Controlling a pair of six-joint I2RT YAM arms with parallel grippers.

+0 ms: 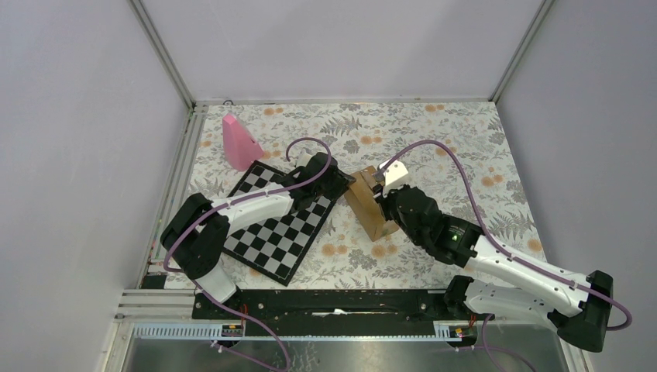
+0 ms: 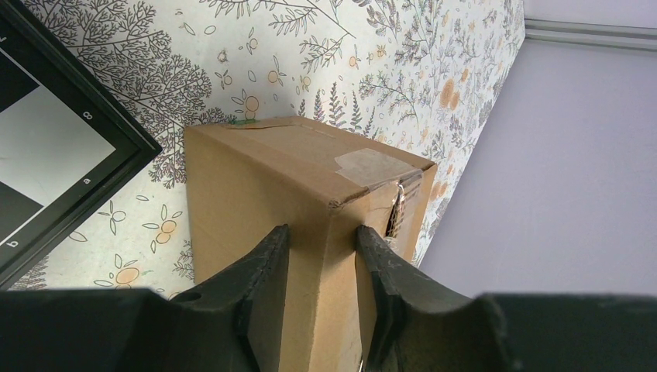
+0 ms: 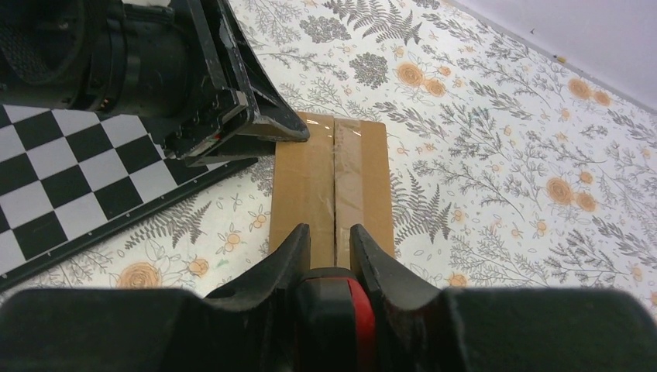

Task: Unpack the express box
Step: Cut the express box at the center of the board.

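The express box (image 1: 367,205) is a small brown carton lying on the flowered cloth, just right of the chessboard. My left gripper (image 1: 345,184) is at its left end. In the left wrist view its fingers (image 2: 267,256) straddle a vertical corner edge of the box (image 2: 263,174) and press both faces; a taped flap on top gapes slightly. My right gripper (image 3: 325,235) hovers over the near end of the box (image 3: 360,174), in line with its taped centre seam, shut on a black-and-red tool (image 3: 345,310). The left gripper (image 3: 232,108) shows at the box's far end.
A black-and-white chessboard (image 1: 279,225) lies under the left arm, close to the box's left side. A pink cone-like object (image 1: 239,141) stands at the back left. Grey walls and a metal frame enclose the table; flowered cloth stretches to the right of the box.
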